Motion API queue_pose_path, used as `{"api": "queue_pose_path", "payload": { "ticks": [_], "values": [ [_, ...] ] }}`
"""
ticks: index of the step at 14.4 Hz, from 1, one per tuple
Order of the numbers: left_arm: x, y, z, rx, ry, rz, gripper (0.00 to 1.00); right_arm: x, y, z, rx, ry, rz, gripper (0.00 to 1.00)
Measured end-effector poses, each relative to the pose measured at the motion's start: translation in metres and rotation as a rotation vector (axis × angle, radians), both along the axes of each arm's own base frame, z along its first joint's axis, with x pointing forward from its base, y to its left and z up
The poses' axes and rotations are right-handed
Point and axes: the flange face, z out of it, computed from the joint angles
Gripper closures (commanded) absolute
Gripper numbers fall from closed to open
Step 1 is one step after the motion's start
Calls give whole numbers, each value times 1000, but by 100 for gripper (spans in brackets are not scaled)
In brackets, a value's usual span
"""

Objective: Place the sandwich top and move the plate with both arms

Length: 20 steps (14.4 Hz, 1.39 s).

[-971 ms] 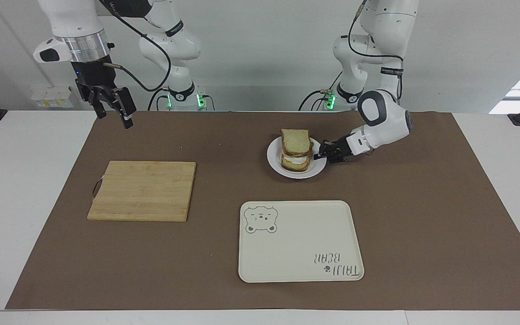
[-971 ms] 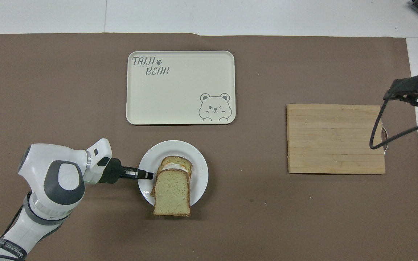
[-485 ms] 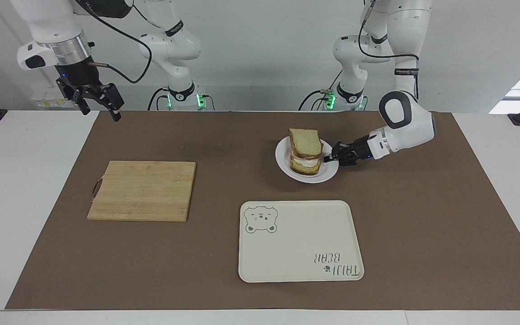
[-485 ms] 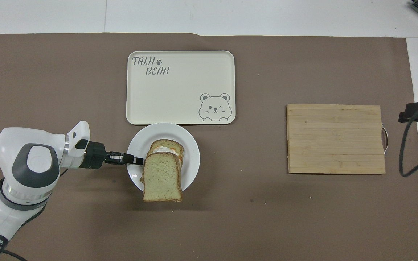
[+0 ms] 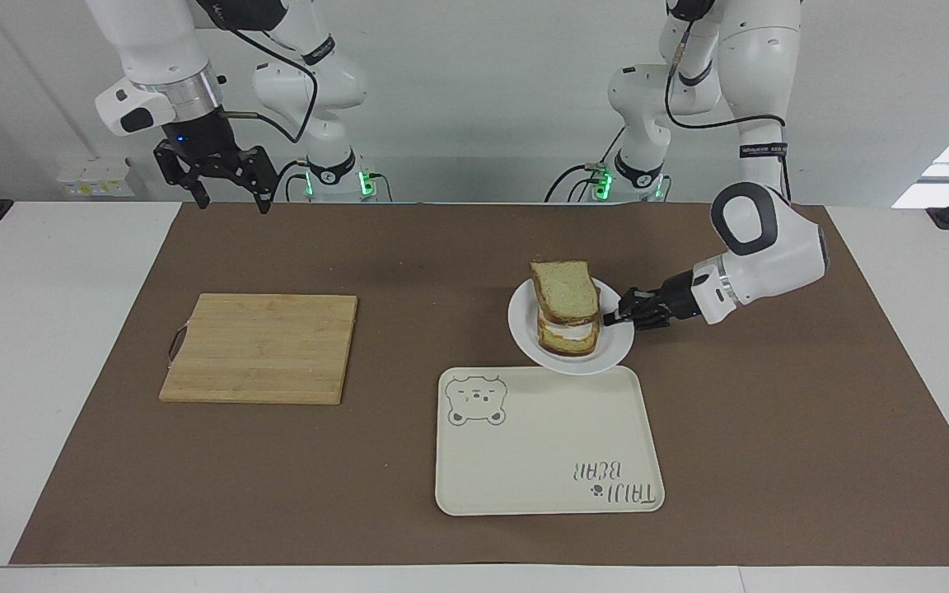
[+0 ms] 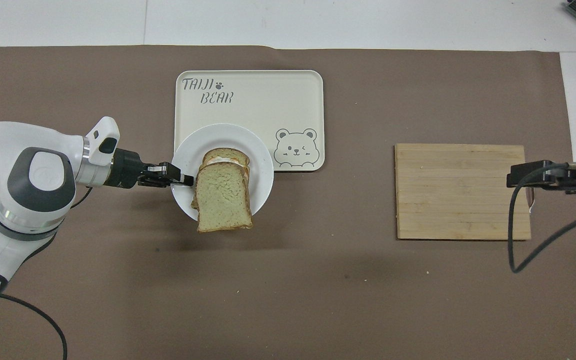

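Observation:
The sandwich top (image 5: 565, 290) lies on the stacked sandwich on the small white plate (image 5: 616, 349); egg white shows between the slices. My left gripper (image 5: 613, 317) is shut on the plate's rim at the side toward the left arm's end and holds the plate just above the mat, its edge over the bear tray's near edge. In the overhead view the plate (image 6: 259, 152), the top slice (image 6: 223, 197) and the left gripper (image 6: 183, 178) show the same hold. My right gripper (image 5: 231, 193) is open and empty, raised over the mat's edge at the right arm's end, and also shows in the overhead view (image 6: 516, 178).
The cream bear tray (image 5: 540, 461) lies farther from the robots than the plate, seen too in the overhead view (image 6: 253, 95). A wooden cutting board (image 5: 260, 346) with a metal handle lies toward the right arm's end, beside the right gripper in the overhead view (image 6: 460, 192).
The left gripper has carried the plate with the sandwich away from the robots, from the mat to over the tray's near edge. The right gripper swung out, then back over the mat's edge.

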Motion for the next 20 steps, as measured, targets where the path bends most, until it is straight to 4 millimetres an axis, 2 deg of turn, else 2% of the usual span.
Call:
{"api": "queue_pose_path", "payload": {
  "ticks": [5, 7, 10, 12, 15, 16, 17, 20],
  "values": [
    [46, -11, -4, 20, -16, 39, 100, -1, -22, 8, 4, 32, -26, 0],
    [71, -15, -13, 17, -32, 41, 100, 2, -31, 16, 7, 36, -43, 0],
    [99, -23, -30, 17, -54, 41, 100, 8, -36, 17, 3, 33, -5, 0],
    [111, -33, -42, 27, -72, 43, 100, 10, -36, 14, 1, 37, 38, 0],
    [115, -46, -60, 47, -85, 48, 100, 10, -34, 13, 0, 39, 50, 0],
    [115, -50, -63, 51, -88, 47, 89, 10, -33, 13, 0, 39, 51, 0],
    [115, -52, -63, 57, -92, 42, 3, 10, -33, 13, 0, 40, 51, 0],
    [118, -45, -59, 65, -103, 48, 0, 10, -33, 10, 1, 47, 51, 0]
  ]
}}
